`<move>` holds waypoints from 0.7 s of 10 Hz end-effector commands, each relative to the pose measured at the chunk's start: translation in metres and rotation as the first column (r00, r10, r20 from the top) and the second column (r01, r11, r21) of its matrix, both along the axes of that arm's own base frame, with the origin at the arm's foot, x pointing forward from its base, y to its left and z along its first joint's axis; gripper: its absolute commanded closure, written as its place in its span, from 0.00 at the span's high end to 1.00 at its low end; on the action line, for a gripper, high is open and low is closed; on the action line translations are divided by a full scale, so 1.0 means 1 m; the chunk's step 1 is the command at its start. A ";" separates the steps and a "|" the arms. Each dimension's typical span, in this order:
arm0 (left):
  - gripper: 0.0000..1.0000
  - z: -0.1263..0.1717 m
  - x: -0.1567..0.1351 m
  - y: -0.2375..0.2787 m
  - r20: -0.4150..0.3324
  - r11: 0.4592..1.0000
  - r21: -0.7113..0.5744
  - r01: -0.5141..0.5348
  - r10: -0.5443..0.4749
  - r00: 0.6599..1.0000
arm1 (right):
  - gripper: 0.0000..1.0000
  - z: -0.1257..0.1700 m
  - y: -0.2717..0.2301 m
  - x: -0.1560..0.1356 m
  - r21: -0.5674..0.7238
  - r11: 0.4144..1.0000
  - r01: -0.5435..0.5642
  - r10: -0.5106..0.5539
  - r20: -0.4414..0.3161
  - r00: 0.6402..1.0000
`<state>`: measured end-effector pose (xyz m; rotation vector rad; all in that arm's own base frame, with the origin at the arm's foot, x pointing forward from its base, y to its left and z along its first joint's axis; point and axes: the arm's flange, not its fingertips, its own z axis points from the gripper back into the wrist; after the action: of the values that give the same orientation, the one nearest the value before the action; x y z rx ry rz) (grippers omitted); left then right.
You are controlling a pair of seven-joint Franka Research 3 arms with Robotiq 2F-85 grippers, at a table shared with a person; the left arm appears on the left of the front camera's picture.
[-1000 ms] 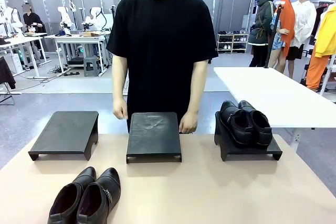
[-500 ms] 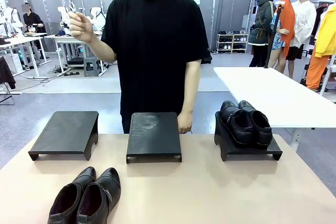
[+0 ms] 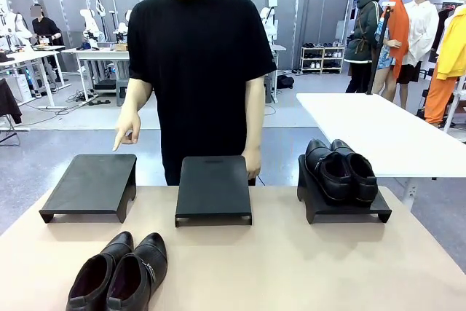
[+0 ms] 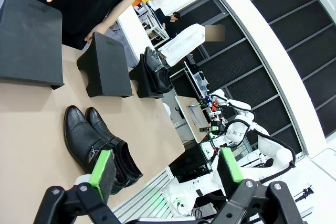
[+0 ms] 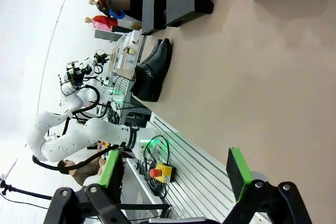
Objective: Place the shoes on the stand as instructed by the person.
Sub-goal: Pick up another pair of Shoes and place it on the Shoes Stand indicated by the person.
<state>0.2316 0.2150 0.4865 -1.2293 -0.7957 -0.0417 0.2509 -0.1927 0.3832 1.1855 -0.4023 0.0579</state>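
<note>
Now instruction step: person's hand [image 3: 125, 135], upper left, points down at bare left stand [image 3: 91, 183]. Loose shoes [image 3: 120, 271] lower left on table [image 3: 291, 267]. Middle stand [image 3: 213, 187] bare; right stand [image 3: 346, 215] carries 2nd pair [image 3: 341, 170]. Left gripper [image 4: 166, 167], right gripper [image 5: 174, 167]: both spread wide, holding nothing. Next, likely: grasp loose shoes, lift onto left stand.
</note>
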 end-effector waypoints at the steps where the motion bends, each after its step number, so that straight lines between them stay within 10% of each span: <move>1: 1.00 0.001 0.000 0.002 0.023 1.000 0.001 0.010 -0.010 1.000 | 1.00 0.000 -0.002 -0.003 -0.001 1.000 -0.009 0.009 0.008 1.000; 7: 1.00 0.043 0.029 -0.078 -0.102 0.972 0.195 0.134 -0.116 0.988 | 1.00 0.000 -0.002 -0.003 -0.001 1.000 -0.009 0.009 0.008 1.000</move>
<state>0.2543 0.1652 0.5130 -1.1532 -0.6890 -0.1421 0.2507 -0.1930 0.3832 1.1846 -0.4015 0.0564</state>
